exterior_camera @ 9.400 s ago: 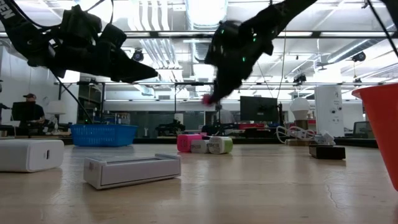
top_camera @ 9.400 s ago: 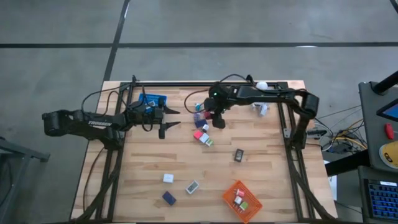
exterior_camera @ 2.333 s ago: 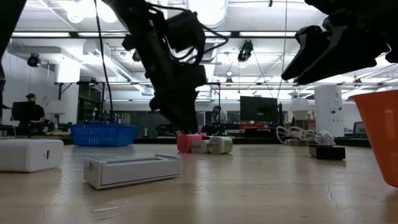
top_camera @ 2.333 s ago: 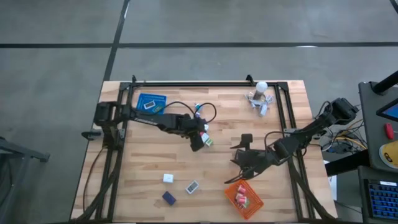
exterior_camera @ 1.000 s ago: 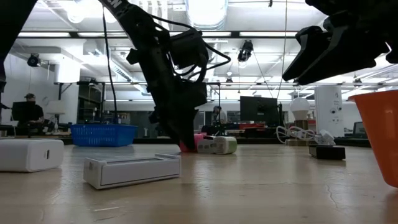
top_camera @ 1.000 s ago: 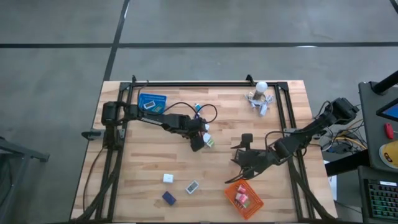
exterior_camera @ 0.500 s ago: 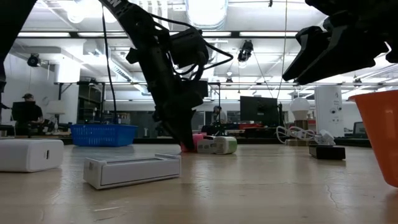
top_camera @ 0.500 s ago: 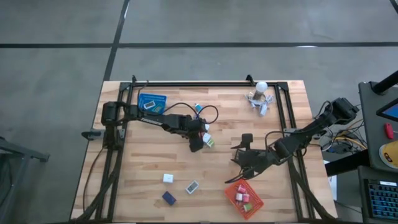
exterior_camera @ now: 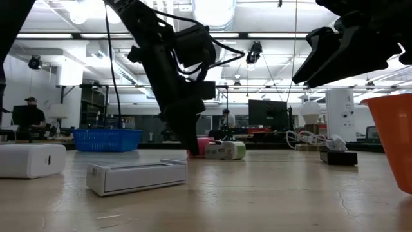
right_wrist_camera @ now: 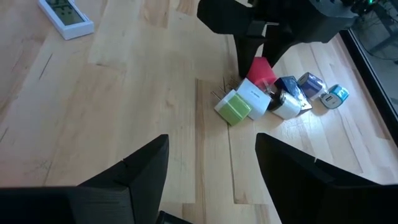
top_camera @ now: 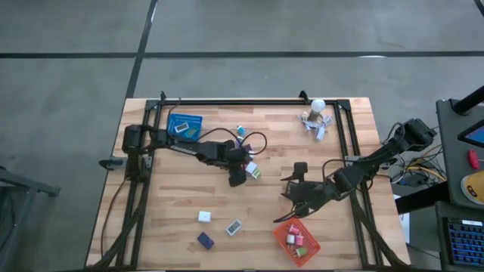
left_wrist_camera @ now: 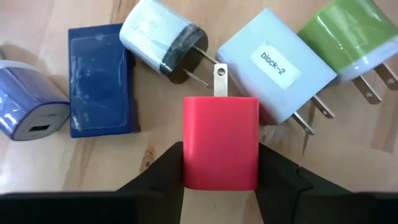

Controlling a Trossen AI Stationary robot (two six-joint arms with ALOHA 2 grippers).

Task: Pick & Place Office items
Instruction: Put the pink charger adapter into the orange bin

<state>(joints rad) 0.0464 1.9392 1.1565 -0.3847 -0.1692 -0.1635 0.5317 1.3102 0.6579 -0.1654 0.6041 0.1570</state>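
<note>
A cluster of office items lies mid-table: a red plug block (left_wrist_camera: 221, 143), a white block labelled "block-2" (left_wrist_camera: 273, 68), a green block (left_wrist_camera: 348, 31), a white round plug (left_wrist_camera: 158, 37), a dark blue box (left_wrist_camera: 99, 78) and a pale blue charger (left_wrist_camera: 28, 109). My left gripper (top_camera: 237, 178) stands over this cluster, shut on the red block. My right gripper (top_camera: 287, 198) hangs open above the table's right half, beside the orange basket (top_camera: 296, 240), with nothing between its fingers. My left gripper pinches the red block's two long side faces (left_wrist_camera: 189, 155) between its two fingers, at the end away from the metal prong (left_wrist_camera: 220, 79). The fingers come steeply from above, slanting down. The block appears to lie flat on the table among the other blocks.
A blue basket (top_camera: 184, 124) sits at the far left, a white ball-topped cluster (top_camera: 315, 121) at the far right. Loose small items lie near the front: a white one (top_camera: 204, 217), a pale box (top_camera: 234, 227), a dark blue one (top_camera: 205, 240). A small teal item (top_camera: 240, 130) lies behind the cluster.
My left gripper has moved down and sideways onto the cluster and its wrist has turned a lot. The blocks around it have kept their places.
</note>
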